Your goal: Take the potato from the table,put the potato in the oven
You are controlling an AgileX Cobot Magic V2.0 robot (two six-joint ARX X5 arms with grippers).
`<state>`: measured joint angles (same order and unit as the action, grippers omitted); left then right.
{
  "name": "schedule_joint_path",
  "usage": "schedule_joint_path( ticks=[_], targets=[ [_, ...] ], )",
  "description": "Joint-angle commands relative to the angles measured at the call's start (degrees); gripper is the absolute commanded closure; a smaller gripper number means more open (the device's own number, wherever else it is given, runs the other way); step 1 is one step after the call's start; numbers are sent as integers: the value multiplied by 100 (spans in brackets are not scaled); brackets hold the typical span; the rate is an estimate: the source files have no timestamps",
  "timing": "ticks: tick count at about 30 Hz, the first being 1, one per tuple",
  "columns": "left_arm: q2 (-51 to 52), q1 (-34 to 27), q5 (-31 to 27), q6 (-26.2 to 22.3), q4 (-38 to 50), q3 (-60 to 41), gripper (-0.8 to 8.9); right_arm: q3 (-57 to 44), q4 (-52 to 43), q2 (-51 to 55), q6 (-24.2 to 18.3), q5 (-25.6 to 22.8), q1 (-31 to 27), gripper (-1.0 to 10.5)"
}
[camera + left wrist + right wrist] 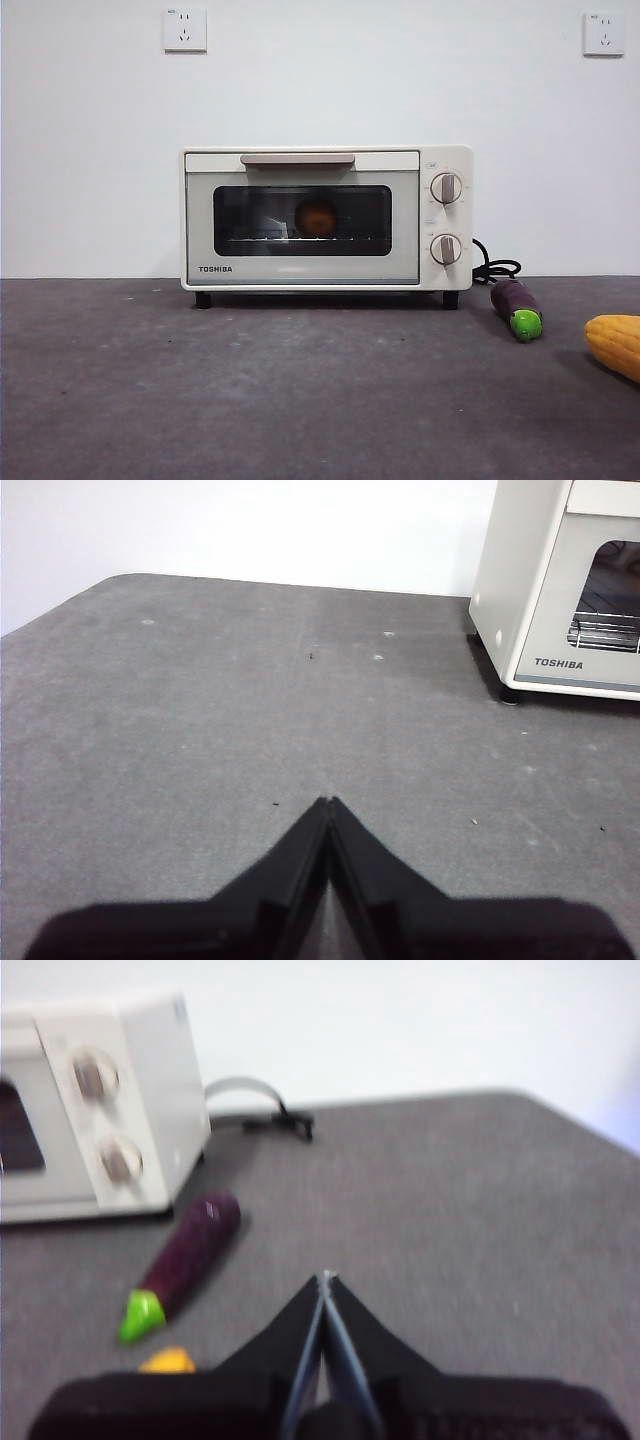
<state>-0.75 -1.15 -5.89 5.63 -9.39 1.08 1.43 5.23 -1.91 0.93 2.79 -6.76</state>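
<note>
— What are your grippers doing?
— My left gripper (327,802) hangs over bare table (250,400), jaws pressed together, holding nothing. My right gripper (325,1278) is the same, closed and empty, near the eggplant (185,1260) and corn (615,343) on the right.
— And the potato?
— Farther back, the potato (316,217) sits inside the oven (325,220), on the rack behind the closed glass door.

oven (325,217): cream-white, dark glass | potato (316,217): orange-brown | eggplant (517,306): purple, green end | corn cob (615,344): yellow | table (250,390): mottled dark grey
</note>
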Motion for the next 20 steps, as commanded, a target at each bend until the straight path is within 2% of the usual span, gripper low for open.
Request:
schedule_joint_path(
  ticks=[1, 7, 20],
  targets=[
    [-4, 11, -11, 28, 33, -61, 816, -63, 168, 142, -227, -20, 7, 945],
    [-13, 11, -11, 26, 33, -61, 816, -63, 450, 149, -420, 22, 7, 945],
    [-15, 11, -11, 26, 33, -61, 816, -63, 518, 142, -413, -9, 4, 945]
  ],
)
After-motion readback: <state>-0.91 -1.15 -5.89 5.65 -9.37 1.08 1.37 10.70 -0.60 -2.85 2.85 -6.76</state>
